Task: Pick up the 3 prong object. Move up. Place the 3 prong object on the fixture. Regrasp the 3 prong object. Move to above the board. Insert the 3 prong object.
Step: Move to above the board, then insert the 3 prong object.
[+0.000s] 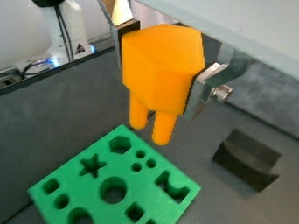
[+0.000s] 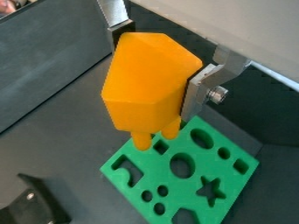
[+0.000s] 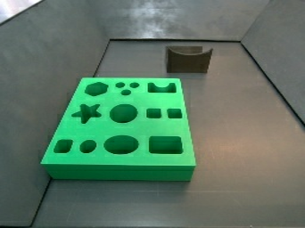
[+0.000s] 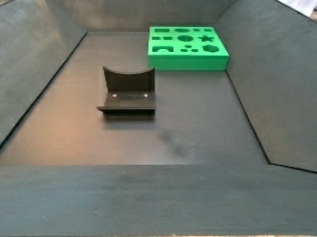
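In both wrist views my gripper (image 1: 160,74) (image 2: 146,79) is shut on the 3 prong object (image 1: 160,66) (image 2: 142,83), an orange block held between the silver fingers (image 1: 211,80) (image 2: 205,83) with its prongs pointing down. It hangs high above the green board (image 1: 117,184) (image 2: 187,171), whose cut-out holes show below the prongs. The dark fixture (image 1: 246,157) (image 3: 188,58) (image 4: 126,93) stands apart from the board with nothing on it. Neither side view shows the gripper or the 3 prong object; the board (image 3: 119,125) (image 4: 186,46) lies flat on the floor.
Grey sloping walls (image 3: 48,62) (image 4: 37,83) enclose the dark floor on all sides. White equipment with cables (image 1: 52,39) stands beyond one wall in a wrist view.
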